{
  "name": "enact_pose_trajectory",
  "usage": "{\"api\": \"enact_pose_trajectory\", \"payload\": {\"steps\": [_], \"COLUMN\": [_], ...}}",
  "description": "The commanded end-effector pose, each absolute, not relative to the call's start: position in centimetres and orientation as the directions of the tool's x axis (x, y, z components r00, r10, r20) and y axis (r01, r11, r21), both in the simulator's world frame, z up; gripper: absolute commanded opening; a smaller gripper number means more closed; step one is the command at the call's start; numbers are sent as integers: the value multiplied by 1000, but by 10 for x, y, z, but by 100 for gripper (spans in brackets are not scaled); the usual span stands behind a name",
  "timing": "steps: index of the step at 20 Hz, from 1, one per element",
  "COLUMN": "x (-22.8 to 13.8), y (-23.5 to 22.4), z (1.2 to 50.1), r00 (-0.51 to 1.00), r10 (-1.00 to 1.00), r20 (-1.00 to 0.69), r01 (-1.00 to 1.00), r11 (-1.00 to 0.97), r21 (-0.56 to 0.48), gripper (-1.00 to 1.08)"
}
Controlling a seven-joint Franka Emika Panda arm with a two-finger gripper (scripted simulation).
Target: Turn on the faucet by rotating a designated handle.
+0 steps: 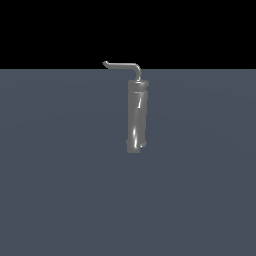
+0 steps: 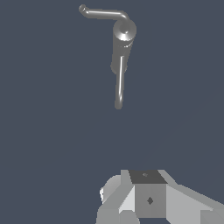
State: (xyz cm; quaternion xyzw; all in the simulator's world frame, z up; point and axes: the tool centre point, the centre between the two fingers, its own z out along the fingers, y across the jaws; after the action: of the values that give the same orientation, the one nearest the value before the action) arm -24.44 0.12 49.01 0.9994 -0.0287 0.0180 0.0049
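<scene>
The faucet point(image 1: 137, 115) is a tall shiny grey cylinder standing upright on the grey floor in the exterior view. From its top the handle point(image 1: 122, 65), a thin bent rod with a small upturned tip, reaches toward the exterior view's left. The wrist view looks down on the faucet point(image 2: 124, 33) and the handle point(image 2: 103, 13). A second, straight thin rod point(image 2: 119, 85) runs from the cylinder toward the camera. Only grey blocky parts of my gripper point(image 2: 148, 199) show at that picture's edge, well apart from the faucet. Its fingertips are hidden.
A flat blue-grey floor point(image 1: 60, 190) spreads around the faucet, with a black background behind it. The arm does not appear in the exterior view.
</scene>
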Motion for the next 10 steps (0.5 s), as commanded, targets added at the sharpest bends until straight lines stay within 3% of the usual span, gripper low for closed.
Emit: {"api": "enact_pose_trajectory", "payload": {"steps": [1, 10], "x": [-244, -249], "y": [1, 11], "z": [490, 481], "r00": [998, 1000], "r10": [-57, -13], "r20": [36, -2], "r01": [-57, -13], "r11": [-998, -1000], "r21": [9, 25], "gripper": [-100, -100]}}
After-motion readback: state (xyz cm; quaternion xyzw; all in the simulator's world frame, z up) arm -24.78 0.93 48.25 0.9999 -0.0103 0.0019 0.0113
